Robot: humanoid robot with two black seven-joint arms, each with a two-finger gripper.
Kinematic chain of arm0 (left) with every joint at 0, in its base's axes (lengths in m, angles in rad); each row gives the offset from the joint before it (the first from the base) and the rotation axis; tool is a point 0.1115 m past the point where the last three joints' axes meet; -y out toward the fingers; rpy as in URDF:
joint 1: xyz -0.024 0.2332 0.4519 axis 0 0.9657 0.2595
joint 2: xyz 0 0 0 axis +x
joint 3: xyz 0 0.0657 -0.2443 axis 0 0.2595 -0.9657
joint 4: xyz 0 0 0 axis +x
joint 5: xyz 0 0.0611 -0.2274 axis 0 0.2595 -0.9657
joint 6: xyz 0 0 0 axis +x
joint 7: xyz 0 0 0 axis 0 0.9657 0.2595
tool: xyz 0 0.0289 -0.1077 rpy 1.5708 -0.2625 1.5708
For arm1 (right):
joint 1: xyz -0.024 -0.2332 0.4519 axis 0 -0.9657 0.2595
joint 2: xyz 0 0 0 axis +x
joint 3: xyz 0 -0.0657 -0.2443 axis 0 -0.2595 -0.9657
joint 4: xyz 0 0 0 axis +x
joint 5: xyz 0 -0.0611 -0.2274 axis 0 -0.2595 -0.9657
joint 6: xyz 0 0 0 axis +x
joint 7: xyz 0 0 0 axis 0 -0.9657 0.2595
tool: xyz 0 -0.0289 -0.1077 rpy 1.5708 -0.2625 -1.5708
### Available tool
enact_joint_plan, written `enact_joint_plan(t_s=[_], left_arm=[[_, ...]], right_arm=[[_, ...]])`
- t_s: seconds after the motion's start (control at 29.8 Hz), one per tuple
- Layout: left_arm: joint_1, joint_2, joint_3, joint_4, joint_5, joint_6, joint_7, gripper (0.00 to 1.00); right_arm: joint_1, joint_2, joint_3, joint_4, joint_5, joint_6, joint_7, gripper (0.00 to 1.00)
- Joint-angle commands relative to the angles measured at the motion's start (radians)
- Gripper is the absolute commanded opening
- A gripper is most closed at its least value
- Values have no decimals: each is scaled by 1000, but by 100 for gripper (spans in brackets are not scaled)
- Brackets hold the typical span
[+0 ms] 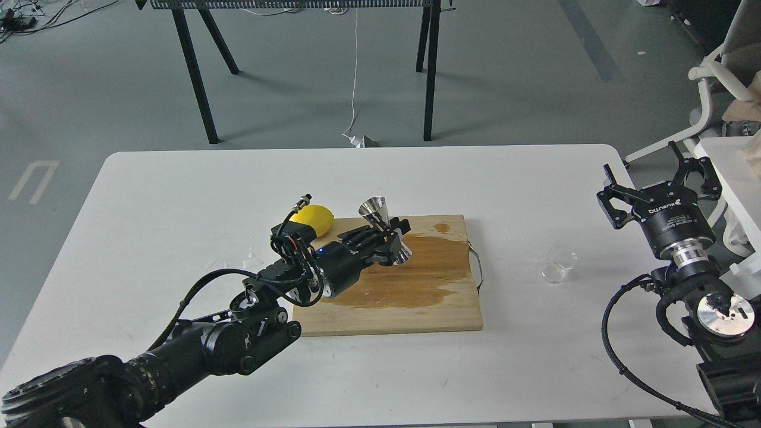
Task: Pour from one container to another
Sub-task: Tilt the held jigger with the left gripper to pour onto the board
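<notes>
The shiny steel jigger (376, 211) hangs tilted over the wooden cutting board (416, 297), gripped at its narrow waist by my left gripper (389, 236), which is shut on it. The small clear glass cup (557, 264) stands upright on the white table to the right of the board. My right gripper (659, 178) hovers open at the table's right edge, above and to the right of the cup, with nothing between its fingers.
A yellow lemon (315, 219) sits at the board's back left corner, just behind my left wrist. A dark wet stain (410, 279) spreads across the board. Water drops dot the table (178, 196) near the cup. A white chair (722, 89) stands at the far right.
</notes>
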Motion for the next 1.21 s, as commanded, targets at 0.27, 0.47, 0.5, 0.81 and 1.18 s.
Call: enact_joint_plan(t_s=[0.27, 0.47, 0.5, 0.81, 1.18], left_arm=[[0, 0, 57, 9, -14, 2, 0, 26], [0, 0, 57, 16, -14, 2, 0, 26], [0, 0, 57, 16, -14, 4, 0, 26], [-2, 0, 59, 58, -38, 14, 0, 26], [-2, 0, 61, 66, -41, 14, 0, 27]], right_arm=[[0, 0, 0, 0, 0, 0, 0, 99], [0, 0, 0, 0, 0, 0, 0, 99], [0, 0, 0, 0, 0, 0, 0, 99], [2, 0, 0, 0, 0, 0, 0, 99], [2, 0, -2, 0, 0, 0, 0, 99]])
